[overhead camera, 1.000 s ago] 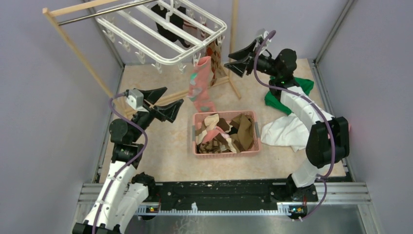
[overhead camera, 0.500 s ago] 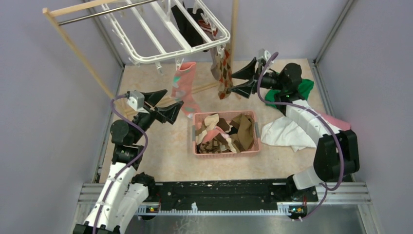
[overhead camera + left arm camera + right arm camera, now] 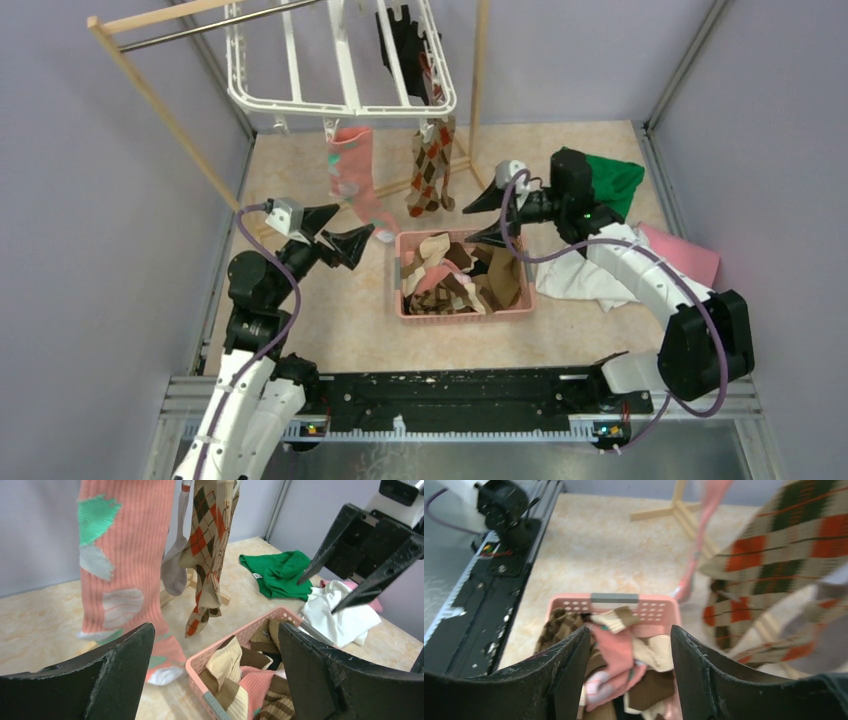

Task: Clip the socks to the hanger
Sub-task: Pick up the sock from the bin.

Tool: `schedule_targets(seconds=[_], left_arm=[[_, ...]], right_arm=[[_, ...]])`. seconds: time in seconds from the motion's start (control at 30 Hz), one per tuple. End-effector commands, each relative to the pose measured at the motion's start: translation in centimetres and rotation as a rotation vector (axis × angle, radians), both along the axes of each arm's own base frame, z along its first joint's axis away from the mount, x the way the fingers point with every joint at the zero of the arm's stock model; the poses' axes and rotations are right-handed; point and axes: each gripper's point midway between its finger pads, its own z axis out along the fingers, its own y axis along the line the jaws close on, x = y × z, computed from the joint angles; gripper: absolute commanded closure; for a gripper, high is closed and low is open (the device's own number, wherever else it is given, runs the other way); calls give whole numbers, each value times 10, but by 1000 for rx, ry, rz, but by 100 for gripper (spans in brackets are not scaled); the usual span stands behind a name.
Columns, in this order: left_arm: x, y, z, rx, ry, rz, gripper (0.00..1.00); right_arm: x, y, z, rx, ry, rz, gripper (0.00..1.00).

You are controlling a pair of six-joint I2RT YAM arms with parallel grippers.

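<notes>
My left gripper [image 3: 355, 222] spread wide and empty beside the hanging pink-teal sock [image 3: 350, 165], my right gripper [image 3: 467, 224] parted, gripping nothing, over the basket [image 3: 465, 313] of loose socks [image 3: 455, 275] — argyle sock [image 3: 430, 170] and seemingly a black sock [image 3: 405, 45] clipped to the white hanger [image 3: 340, 100].

A beige, marbled counter [image 3: 340, 320] carries a pink plastic basket [image 3: 470, 314] near its middle, with perforated walls and a grey handle on each end. Just right of the basket lies a crumpled white cloth [image 3: 580, 280], with a flat pink cloth [image 3: 690, 258] beside it. A bunched green cloth [image 3: 612, 180] sits farther back. At the back left stands a wooden rack [image 3: 160, 105] topped by a metal rod [image 3: 200, 30].
</notes>
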Motion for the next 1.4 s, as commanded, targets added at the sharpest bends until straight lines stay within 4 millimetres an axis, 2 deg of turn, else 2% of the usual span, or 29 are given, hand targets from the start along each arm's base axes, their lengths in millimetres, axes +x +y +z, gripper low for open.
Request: schedule_targets(seconds=[0.0, 0.13, 0.27, 0.43, 0.63, 0.8, 1.0, 1.23, 1.37], left_arm=[[-4, 7, -13, 16, 27, 39, 1], [-5, 13, -27, 13, 79, 78, 2], [-9, 21, -31, 3, 96, 124, 2], [-17, 31, -39, -13, 110, 175, 2], [-22, 35, -38, -37, 96, 194, 2], [-21, 34, -37, -35, 93, 190, 2], [-19, 32, -36, -34, 91, 181, 2], [-19, 29, -36, -53, 92, 163, 2], [-19, 28, -35, -57, 94, 159, 2]], right_arm=[[-30, 22, -31, -148, -18, 76, 42], [-33, 46, -55, -229, 45, 69, 54], [-28, 67, -82, -335, 98, 54, 65], [-25, 83, -119, -457, 101, 36, 66], [-17, 81, -160, -614, 111, -1, 63], [-4, 71, -182, -701, 110, -72, 61], [-12, 60, -198, -741, 122, -67, 60], [-9, 53, -218, -766, 129, -122, 66], [-4, 54, -221, -760, 121, -148, 61]])
